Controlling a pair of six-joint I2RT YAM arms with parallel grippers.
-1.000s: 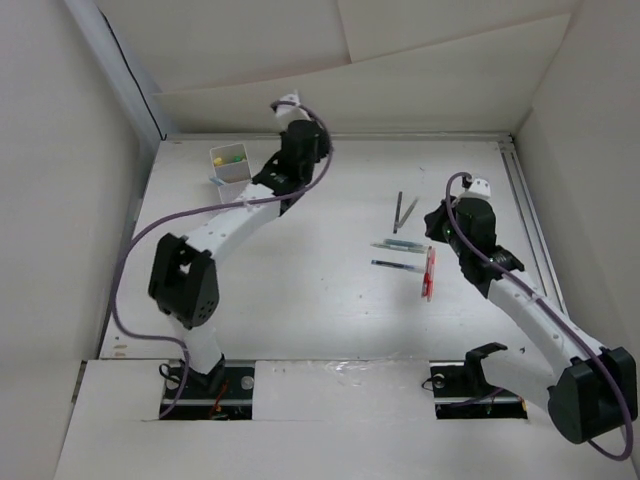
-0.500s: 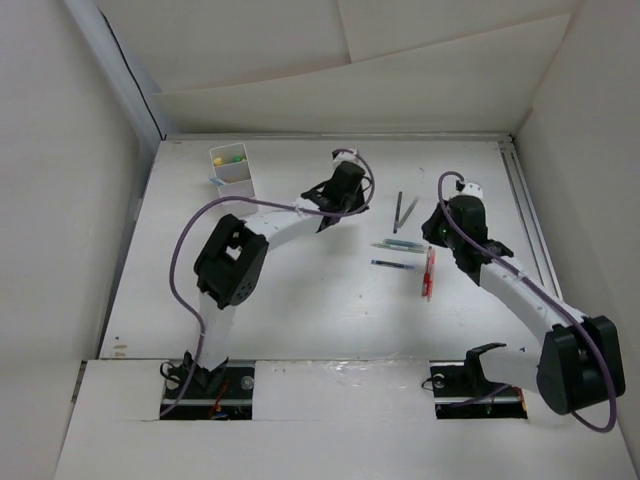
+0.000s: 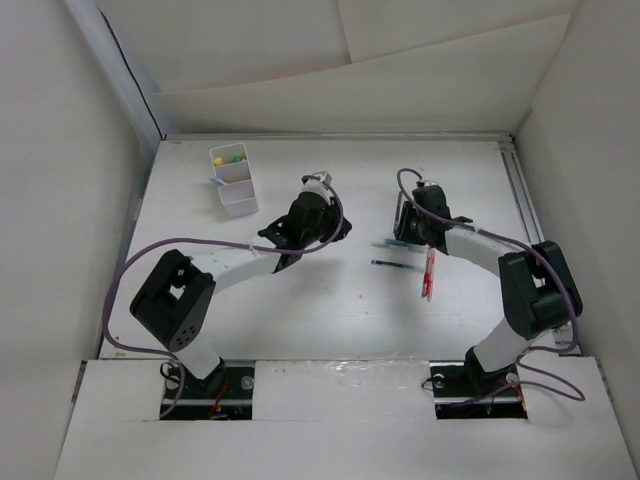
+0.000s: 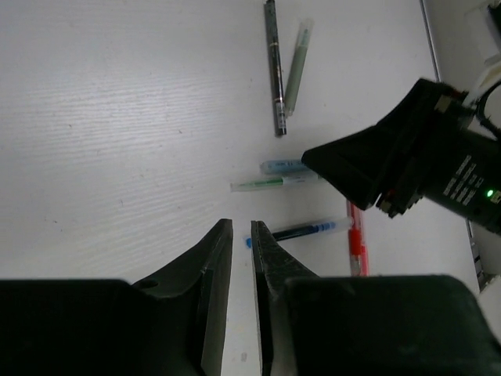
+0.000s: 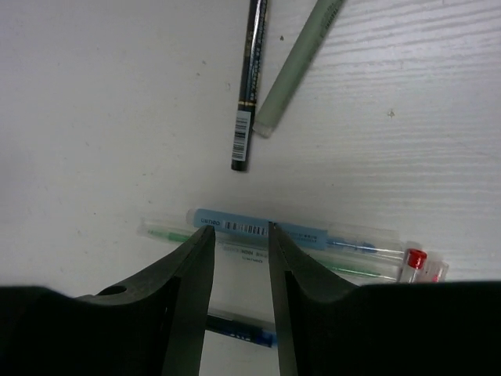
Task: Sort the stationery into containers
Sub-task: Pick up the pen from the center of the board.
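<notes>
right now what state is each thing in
left gripper: nearly shut, empty
right gripper: open, empty
white box: upright, far compartment holds a yellow piece and a green piece
black pen: lying flat, unsorted
grey-green pen: lying flat, unsorted
light blue pen: flat, below the right gripper
green pen: flat, alongside it
dark blue pen: flat, unsorted
red pen: flat, unsorted

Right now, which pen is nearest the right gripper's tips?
The light-blue pen, lying across the gap just past the right gripper; the black pen and grey pen lie farther off.

White box (image 3: 238, 205), red pen (image 3: 429, 272), dark-blue pen (image 3: 395, 264)
</notes>
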